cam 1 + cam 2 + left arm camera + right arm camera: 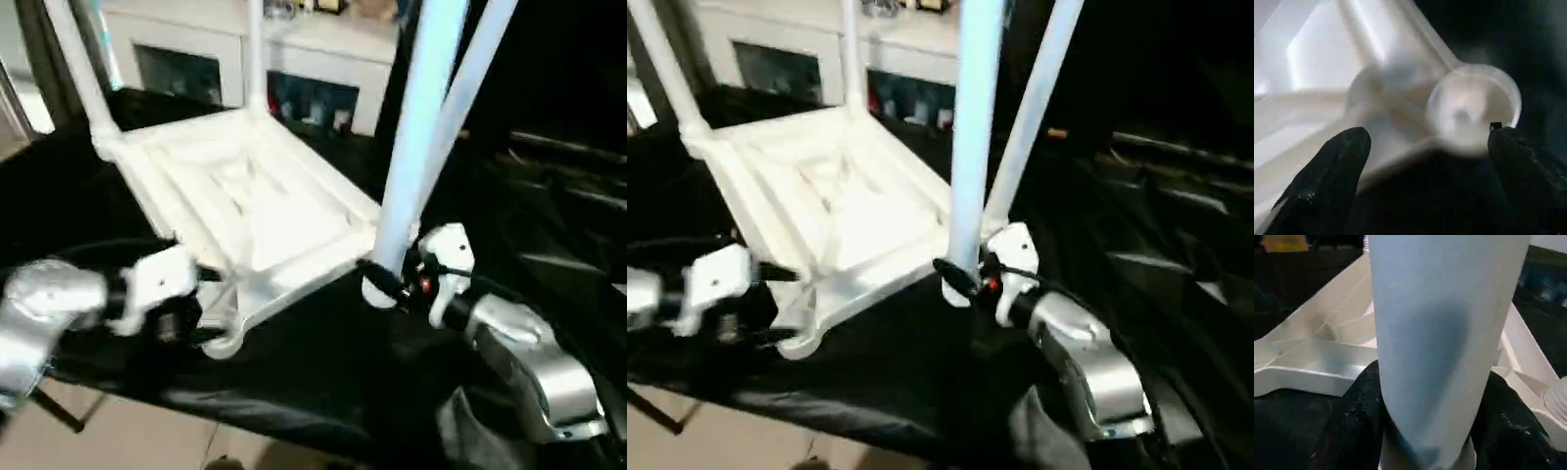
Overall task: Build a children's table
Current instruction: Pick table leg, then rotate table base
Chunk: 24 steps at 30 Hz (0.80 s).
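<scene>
Head cameras: the children's table (265, 211) is lying upside down on the black-draped tabletop (323, 382), ribbed underside facing up. Three legs are standing in corner sockets: two at the far corners, one at the near right corner (460, 108). The near left corner socket (223, 343) is sitting open.

The right claw (384, 284) is clamping the thick lower end of a fourth leg (416, 137), holding it nearly upright just beside the near right corner, its base sitting just off the top's edge over the black cloth.

The left claw (191, 328) is sitting right at the open near left socket, black fingers apart.

Left wrist camera: the left claw's fingers (1327, 181) are spread wide, one on each side of the round open socket (1474, 107). Nothing is gripped between them. Can't tell whether a fingertip is touching the rim.

Right wrist camera: the held leg (1444, 342) is rising between the right claw's fingers (1356, 426), pads pressing on both sides. The ribbed underside (1327, 352) is lying just behind it.
</scene>
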Tool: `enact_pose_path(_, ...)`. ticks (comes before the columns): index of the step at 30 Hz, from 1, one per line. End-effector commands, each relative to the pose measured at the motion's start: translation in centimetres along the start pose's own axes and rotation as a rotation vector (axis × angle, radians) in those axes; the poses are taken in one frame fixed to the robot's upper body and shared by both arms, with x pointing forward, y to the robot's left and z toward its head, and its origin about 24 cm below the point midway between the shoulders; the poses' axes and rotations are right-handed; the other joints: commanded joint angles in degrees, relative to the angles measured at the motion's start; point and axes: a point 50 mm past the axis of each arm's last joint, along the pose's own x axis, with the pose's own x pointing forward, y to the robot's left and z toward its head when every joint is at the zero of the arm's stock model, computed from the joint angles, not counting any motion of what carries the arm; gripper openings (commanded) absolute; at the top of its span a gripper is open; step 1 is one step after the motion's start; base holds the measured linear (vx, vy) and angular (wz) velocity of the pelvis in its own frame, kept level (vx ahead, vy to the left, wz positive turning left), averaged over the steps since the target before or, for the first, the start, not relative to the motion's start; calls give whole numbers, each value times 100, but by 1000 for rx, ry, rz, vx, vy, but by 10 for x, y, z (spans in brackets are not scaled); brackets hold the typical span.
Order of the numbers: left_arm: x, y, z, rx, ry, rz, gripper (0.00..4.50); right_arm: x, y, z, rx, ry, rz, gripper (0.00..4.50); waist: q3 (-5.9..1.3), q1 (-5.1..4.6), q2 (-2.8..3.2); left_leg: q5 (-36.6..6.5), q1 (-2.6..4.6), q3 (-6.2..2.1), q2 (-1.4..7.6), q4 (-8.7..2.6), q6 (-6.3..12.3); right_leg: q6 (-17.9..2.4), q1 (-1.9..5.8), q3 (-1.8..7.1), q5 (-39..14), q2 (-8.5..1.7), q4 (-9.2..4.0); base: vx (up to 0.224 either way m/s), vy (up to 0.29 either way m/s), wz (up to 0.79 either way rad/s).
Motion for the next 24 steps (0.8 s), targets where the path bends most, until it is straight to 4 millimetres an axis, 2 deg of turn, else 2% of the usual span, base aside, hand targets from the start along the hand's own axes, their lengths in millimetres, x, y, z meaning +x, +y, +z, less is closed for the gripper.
enact_pose_path(1,-2,3,3,62,43,-22,432,-2,-5,6,-21,-21,1,191,-176,-56,149,-2742,187,-151,318,-563,-111,96,50,309,-3728,-635,-806,0,0,0)
enact_pose_path(2,-5,9,1,113,103,-3,432,-3,-4,6,-27,-18,11,191,-154,-96,195,-2749,297,-147,287,-453,-77,439,46,47,-4361,-638,-1068,0,0,0)
enact_pose_path(3,-5,9,1,113,103,-3,432,-3,-4,6,-27,-18,11,191,-197,-182,261,-3274,238,-241,502,-608,-93,490,261,-196,-3718,-561,-977,-72,1,1)
enact_pose_path(4,-6,11,1,129,113,3,432,-3,-4,6,-28,-17,15,191,-230,-1,434,-4302,-413,-389,907,-1214,-202,79,749,98,-1484,-412,429,-50,1,0)
enact_pose_path(5,-5,13,1,143,122,3,432,-3,-4,6,-31,-17,20,191,-174,97,391,-4542,-467,-242,910,-1344,-158,62,600,188,-787,-304,548,-43,-39,18)
enact_pose_path(6,-4,14,0,151,128,9,432,-3,-3,6,-32,-16,23,191,-234,41,237,-4332,-115,-57,594,-1203,-162,45,319,468,-1120,-280,534,7,-29,18)
enact_pose_path(7,-4,16,0,158,132,14,432,-3,-3,5,-33,-15,26,191,-278,100,41,-2715,-3,-105,280,-639,-391,-4,77,814,-3211,-848,-255,60,-93,9)
enact_pose_path(8,-4,16,0,158,132,14,432,-3,-3,5,-33,-15,26,191,-366,197,39,-1749,-108,-94,250,-432,-279,22,151,918,-3529,-988,-403,52,-103,-13)
enact_pose_path(9,0,19,-1,186,151,22,432,-3,-2,5,-38,-11,35,191,-455,296,15,-299,-266,-65,339,-521,-109,-3,269,924,-2294,-819,-228,52,-103,-13)
enact_pose_path(10,5,20,-3,219,168,14,432,-2,0,4,-43,-9,43,191,-496,333,72,352,-243,19,331,-534,-52,-226,208,821,-598,-623,-67,-2,-84,1)
enact_pose_path(11,9,21,-4,247,183,10,432,-2,1,4,-46,-8,50,191,-531,327,75,507,-248,46,302,-518,-7,-360,204,792,181,-542,14,31,-73,9)
enact_pose_path(12,10,21,-4,253,186,9,432,-2,1,4,-47,-8,51,191,-544,315,99,649,-298,57,286,-501,49,-587,226,767,1233,-461,99,31,-73,9)
enact_pose_path(13,11,21,-5,264,192,6,432,-2,2,3,-48,-7,53,191,-547,298,121,487,-315,56,310,-497,91,-758,212,753,1413,-440,105,0,0,0)
enact_pose_path(14,11,21,-5,264,192,6,432,-2,2,3,-48,-7,53,191,-547,298,121,394,-345,54,311,-499,76,-805,239,753,1376,-444,104,0,0,0)
enact_pose_path(15,15,21,-8,275,211,-7,432,-1,2,3,-50,-6,58,191,-525,294,111,182,-380,53,323,-527,8,-817,264,741,1082,-447,71,0,0,0)
enact_pose_path(16,15,21,-8,275,211,-7,432,-1,2,3,-50,-6,58,191,-491,283,112,-104,-380,57,330,-555,-71,-749,262,733,562,-447,14,0,0,0)
enact_pose_path(19,25,26,-13,311,249,26,432,-1,4,3,-62,-3,67,191,-454,274,147,-488,-336,47,376,-608,-189,-577,251,736,-413,-468,-93,0,0,0)
enact_pose_path(21,26,28,-13,315,250,36,432,-1,4,3,-63,-3,68,191,-452,257,147,-662,-305,37,406,-633,-242,-590,243,735,-649,-484,-110,0,0,0)
enact_pose_path(24,26,32,-14,337,252,58,432,-1,6,2,-62,-4,70,191,-448,227,163,-791,-291,27,419,-652,-249,-660,229,733,-688,-490,-125,0,0,0)
